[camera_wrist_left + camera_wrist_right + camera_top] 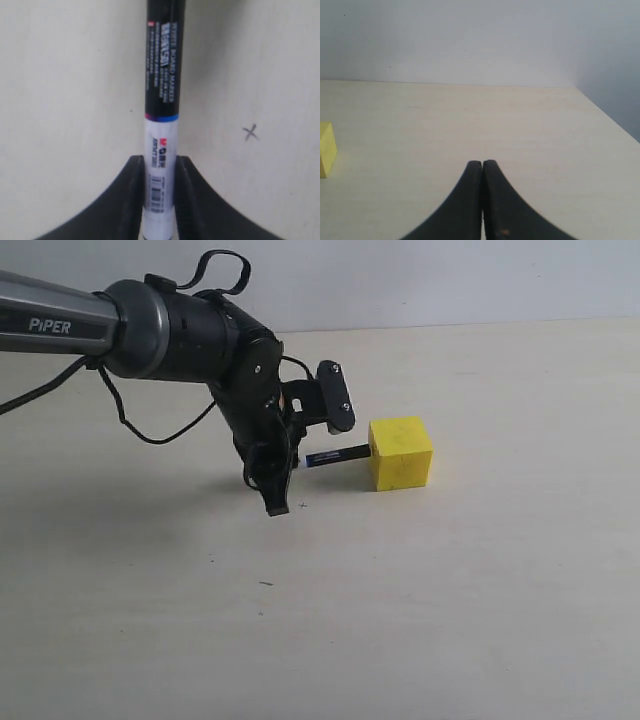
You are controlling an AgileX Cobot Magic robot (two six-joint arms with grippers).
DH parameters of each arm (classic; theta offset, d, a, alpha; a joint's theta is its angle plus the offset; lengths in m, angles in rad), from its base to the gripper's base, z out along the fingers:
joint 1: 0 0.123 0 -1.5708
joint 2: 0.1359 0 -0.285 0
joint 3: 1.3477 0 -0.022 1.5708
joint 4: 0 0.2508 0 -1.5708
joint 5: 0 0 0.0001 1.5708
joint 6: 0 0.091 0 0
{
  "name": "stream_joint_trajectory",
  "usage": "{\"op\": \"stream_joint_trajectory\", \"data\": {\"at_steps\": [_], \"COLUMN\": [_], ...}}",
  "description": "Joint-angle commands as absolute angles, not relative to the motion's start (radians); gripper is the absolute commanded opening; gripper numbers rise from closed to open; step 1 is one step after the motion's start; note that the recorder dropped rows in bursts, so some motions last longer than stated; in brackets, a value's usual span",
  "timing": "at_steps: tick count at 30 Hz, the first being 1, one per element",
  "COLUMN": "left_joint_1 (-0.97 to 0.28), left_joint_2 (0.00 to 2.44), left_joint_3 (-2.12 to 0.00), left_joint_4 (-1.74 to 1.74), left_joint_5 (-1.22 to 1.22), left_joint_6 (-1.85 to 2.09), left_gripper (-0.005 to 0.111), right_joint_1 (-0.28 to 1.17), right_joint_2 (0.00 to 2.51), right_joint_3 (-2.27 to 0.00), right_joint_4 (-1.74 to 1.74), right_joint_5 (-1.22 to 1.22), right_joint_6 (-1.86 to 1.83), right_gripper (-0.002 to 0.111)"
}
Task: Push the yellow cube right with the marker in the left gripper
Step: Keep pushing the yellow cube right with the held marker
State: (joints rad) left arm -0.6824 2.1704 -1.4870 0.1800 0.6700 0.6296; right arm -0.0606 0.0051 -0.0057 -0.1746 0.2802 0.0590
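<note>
My left gripper is shut on the marker, which sticks out to the right, level above the table. The marker's black end meets the left face of the yellow cube, which rests flat on the table. In the left wrist view the fingertips clamp the white barrel of the marker, and the black part runs out of frame; the cube does not show there. My right gripper is shut and empty, with the yellow cube at the frame's edge.
The pale table stretches wide to the right of the cube and toward the front. A small pen cross marks the surface near the marker. A white wall stands behind the table's far edge.
</note>
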Motion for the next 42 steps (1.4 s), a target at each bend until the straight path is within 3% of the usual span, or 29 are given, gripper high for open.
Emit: {"op": "stream_joint_trajectory", "data": {"at_steps": [1,12,24,32,42], "left_joint_1": [-0.656,-0.758,-0.729,-0.808,-0.792], "left_joint_2": [2.173,2.224,2.225,2.225,2.225], "left_joint_3": [-1.494,-1.573,-1.573,-1.573,-1.573], "left_joint_4": [0.184,0.19,0.219,0.226,0.233], "left_joint_5": [0.761,0.663,0.752,0.64,0.762], "left_joint_6": [0.61,0.598,0.568,0.568,0.545], "left_gripper": [0.0,0.0,0.0,0.0,0.0], "right_joint_1": [-0.067,-0.067,-0.067,-0.067,-0.067], "right_joint_2": [0.0,0.0,0.0,0.0,0.0], "right_joint_3": [0.0,0.0,0.0,0.0,0.0], "right_joint_4": [-0.175,-0.175,-0.175,-0.175,-0.175], "right_joint_5": [0.267,0.267,0.267,0.267,0.267], "right_joint_6": [0.053,0.053,0.053,0.053,0.053], "right_gripper": [0.0,0.0,0.0,0.0,0.0]}}
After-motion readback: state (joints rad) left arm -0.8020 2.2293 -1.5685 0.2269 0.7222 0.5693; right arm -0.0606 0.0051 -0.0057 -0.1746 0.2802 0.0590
